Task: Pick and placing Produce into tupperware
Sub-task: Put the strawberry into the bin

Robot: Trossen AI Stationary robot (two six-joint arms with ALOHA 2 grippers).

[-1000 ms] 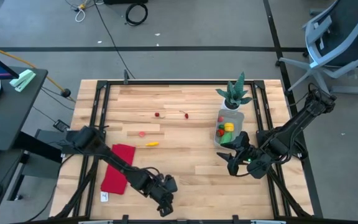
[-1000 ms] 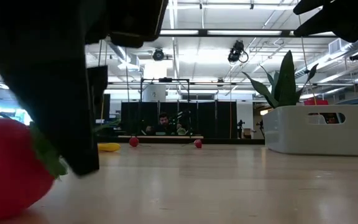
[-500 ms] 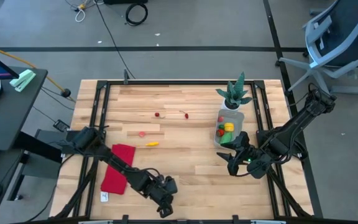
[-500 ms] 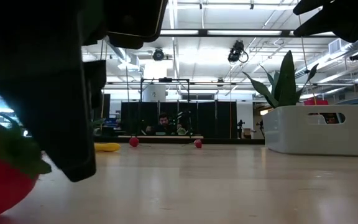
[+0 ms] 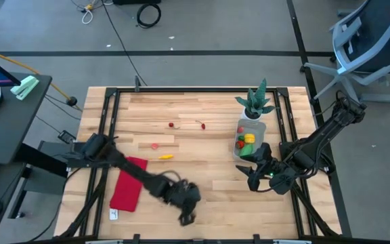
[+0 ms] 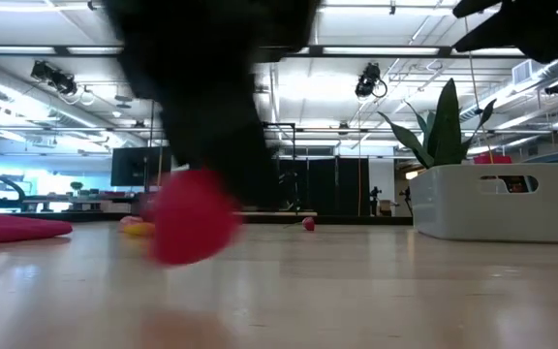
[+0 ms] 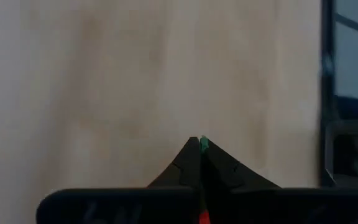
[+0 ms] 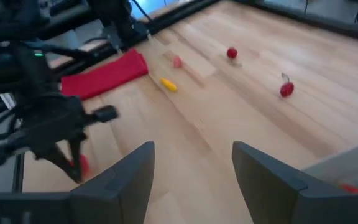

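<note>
My left gripper [image 5: 185, 217] is near the table's front edge, right of the red cloth [image 5: 128, 183]. It is shut on a red piece of produce [image 6: 192, 221] with a green leaf. The tupperware [image 5: 249, 139] stands at the right in front of the potted plant [image 5: 256, 102] and holds green, yellow and red produce. My right gripper [image 5: 249, 175] waits open just in front of the tupperware, with nothing between its fingers. Two small red pieces [image 5: 172, 125], a pink one [image 5: 155, 145] and a yellow one [image 5: 166, 156] lie on the wood at mid-table. My left gripper pinches the red produce between its two shut fingers, which point down from above. In the left wrist view only a green sliver [image 7: 203, 144] shows at the fingertips and a red sliver [image 7: 202, 216] farther back. The piece hangs at the fingertips [image 8: 79, 167]; blur hides the rest.
A black metal frame [image 5: 110, 135] runs along the table's edges. The plant's leaves [image 6: 444, 121] rise above the tupperware [image 6: 492, 202]. Bare wood lies between my left gripper and the tupperware.
My left gripper has shut on the red produce, then moved a little toward the table's right and far side, with the piece still near the front edge. It moves fast and shows blurred. My right gripper has kept still.
</note>
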